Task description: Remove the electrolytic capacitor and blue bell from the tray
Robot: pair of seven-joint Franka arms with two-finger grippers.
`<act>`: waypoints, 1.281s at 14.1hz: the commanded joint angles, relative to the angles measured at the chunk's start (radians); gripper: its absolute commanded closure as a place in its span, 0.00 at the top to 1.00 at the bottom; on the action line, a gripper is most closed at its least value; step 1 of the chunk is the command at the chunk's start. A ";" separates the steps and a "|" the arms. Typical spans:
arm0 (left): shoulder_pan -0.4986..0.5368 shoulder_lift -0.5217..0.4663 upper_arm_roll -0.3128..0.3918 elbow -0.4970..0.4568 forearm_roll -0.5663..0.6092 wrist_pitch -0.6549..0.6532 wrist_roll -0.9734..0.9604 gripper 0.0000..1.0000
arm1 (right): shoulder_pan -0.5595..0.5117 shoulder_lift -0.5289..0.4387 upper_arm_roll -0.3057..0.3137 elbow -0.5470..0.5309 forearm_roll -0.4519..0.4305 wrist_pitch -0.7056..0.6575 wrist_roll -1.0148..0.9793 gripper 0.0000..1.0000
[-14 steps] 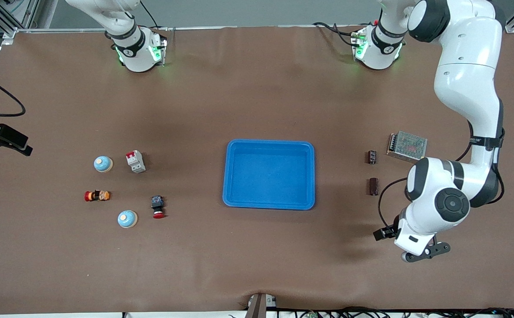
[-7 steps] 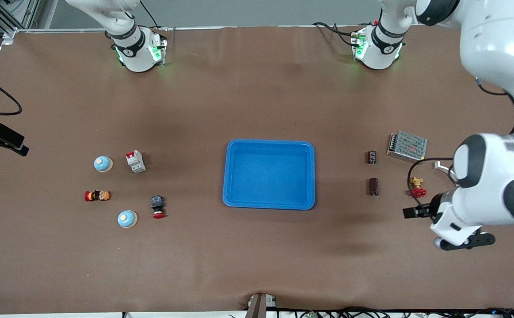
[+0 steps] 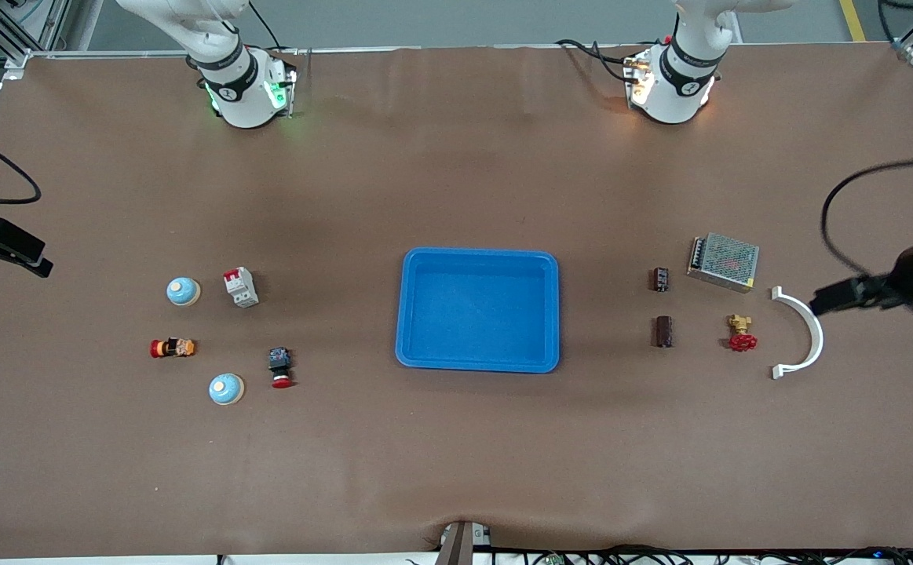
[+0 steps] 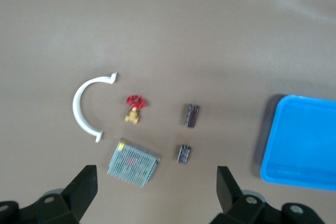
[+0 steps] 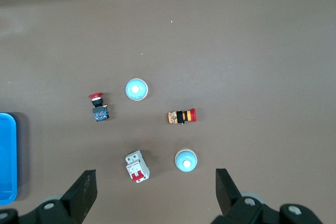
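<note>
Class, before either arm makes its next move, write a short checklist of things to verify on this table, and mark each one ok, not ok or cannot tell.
1. Tray holds nothing: ok.
2. Two capacitors lie on the table toward the left arm's end: ok.
3. Two blue bells lie on the table toward the right arm's end: ok.
4. Left gripper open, holding nothing: ok.
5. Right gripper open, holding nothing: ok.

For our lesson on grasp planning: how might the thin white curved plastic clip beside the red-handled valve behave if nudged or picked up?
The thin white half-ring plastic clip looks light, so a nudge would probably slide or spin it. It lies flat, so rolling seems unlikely. Its slender open arc may flex when squeezed.
</note>
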 commanded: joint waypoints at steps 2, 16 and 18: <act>-0.027 -0.088 0.030 -0.058 -0.018 -0.047 0.020 1.00 | -0.001 0.002 0.005 0.005 -0.010 -0.013 -0.005 1.00; -0.044 -0.399 -0.007 -0.437 -0.008 0.063 0.037 1.00 | -0.013 -0.104 0.005 0.003 -0.005 -0.142 0.007 1.00; -0.044 -0.433 -0.010 -0.488 -0.006 0.092 0.037 1.00 | -0.013 -0.136 0.005 -0.039 -0.001 -0.127 0.007 1.00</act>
